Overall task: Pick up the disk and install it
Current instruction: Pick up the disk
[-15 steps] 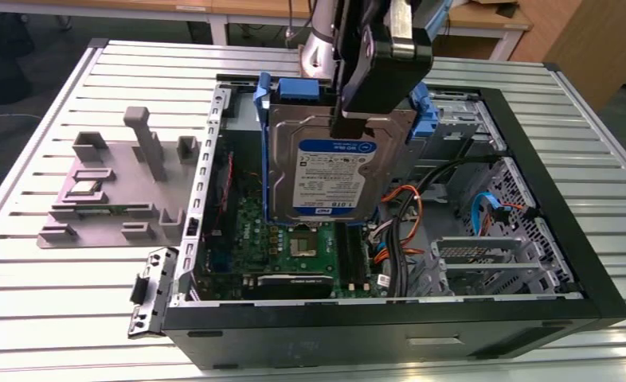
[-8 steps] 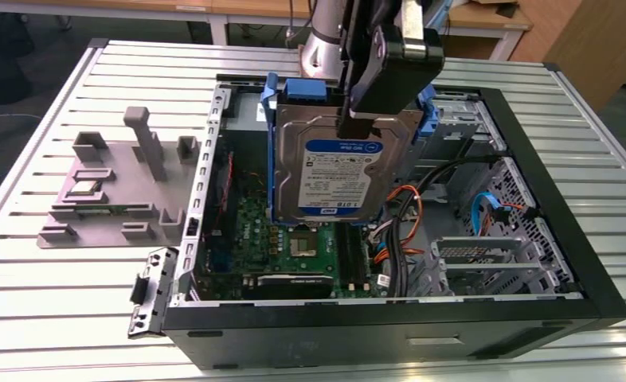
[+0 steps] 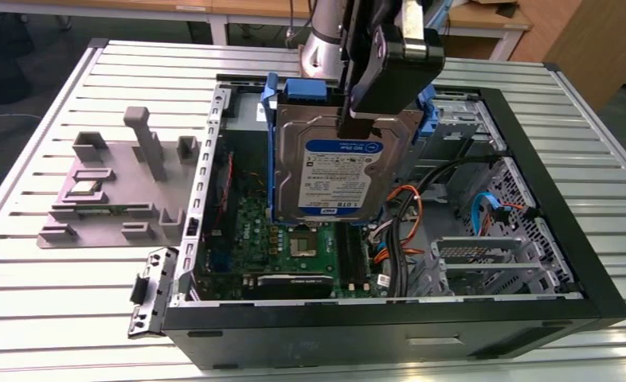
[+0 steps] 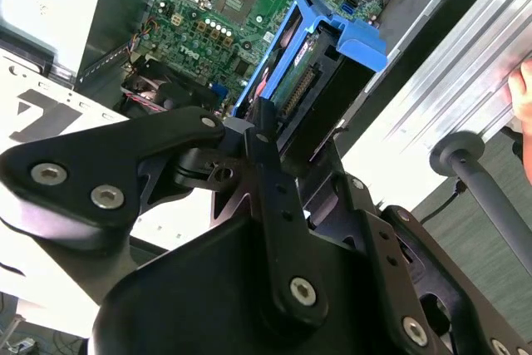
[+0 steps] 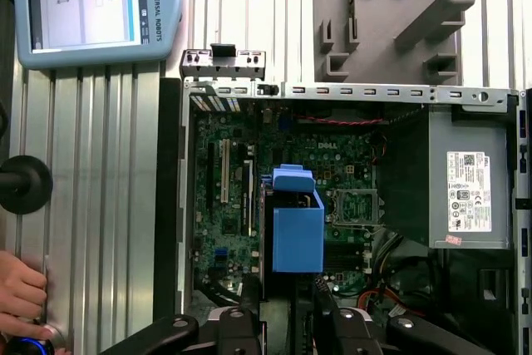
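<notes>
The disk (image 3: 340,171), a silver drive with a white-and-blue label in a blue carrier frame, hangs upright above the open computer case (image 3: 568,239). My gripper (image 3: 364,119) is shut on its upper end, coming down from above. In the second wrist view the disk (image 4: 320,60) sticks out edge-on past my fingers (image 4: 264,135), over the motherboard. In the first wrist view its blue carrier (image 5: 298,226) sits just beyond my gripper (image 5: 287,293), above the middle of the case.
Green motherboard (image 3: 303,239) and orange cables (image 3: 404,215) lie in the case, with a metal drive cage (image 3: 483,263) at the exterior view's right. A grey power supply (image 5: 470,180) is in the case too; a grey parts fixture (image 3: 122,191), a tablet (image 5: 91,6) and a person's hand (image 5: 21,293) flank the case.
</notes>
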Robot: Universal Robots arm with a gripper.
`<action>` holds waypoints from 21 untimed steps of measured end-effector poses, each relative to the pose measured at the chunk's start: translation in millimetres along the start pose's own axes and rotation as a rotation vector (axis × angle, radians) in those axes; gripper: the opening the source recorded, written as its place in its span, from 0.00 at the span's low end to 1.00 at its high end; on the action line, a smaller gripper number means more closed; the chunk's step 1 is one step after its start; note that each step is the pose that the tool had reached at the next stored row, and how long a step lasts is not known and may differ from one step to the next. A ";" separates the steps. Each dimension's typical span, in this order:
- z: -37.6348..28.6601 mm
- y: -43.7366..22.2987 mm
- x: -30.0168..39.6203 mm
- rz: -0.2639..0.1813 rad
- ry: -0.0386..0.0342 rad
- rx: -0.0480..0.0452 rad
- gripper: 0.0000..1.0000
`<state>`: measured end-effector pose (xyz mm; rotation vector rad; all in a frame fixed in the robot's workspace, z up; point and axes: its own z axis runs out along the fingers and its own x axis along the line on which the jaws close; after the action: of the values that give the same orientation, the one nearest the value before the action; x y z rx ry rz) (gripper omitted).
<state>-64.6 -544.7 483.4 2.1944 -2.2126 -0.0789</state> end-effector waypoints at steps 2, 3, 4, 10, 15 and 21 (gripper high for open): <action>0.0 0.0 0.0 0.000 0.0000 0.0000 0.35; 0.0 -0.1 0.0 0.000 0.0000 0.0000 0.35; 0.0 -0.7 0.0 0.000 0.0000 0.0000 0.35; -0.4 -10.7 -0.1 0.000 0.0000 -0.0001 0.35; -1.1 -28.6 -0.2 0.000 0.0000 -0.0012 0.35; -2.2 -55.9 -0.5 0.000 0.0001 -0.0042 0.35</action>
<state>-8.6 -544.7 482.6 2.1921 -2.2104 -0.0833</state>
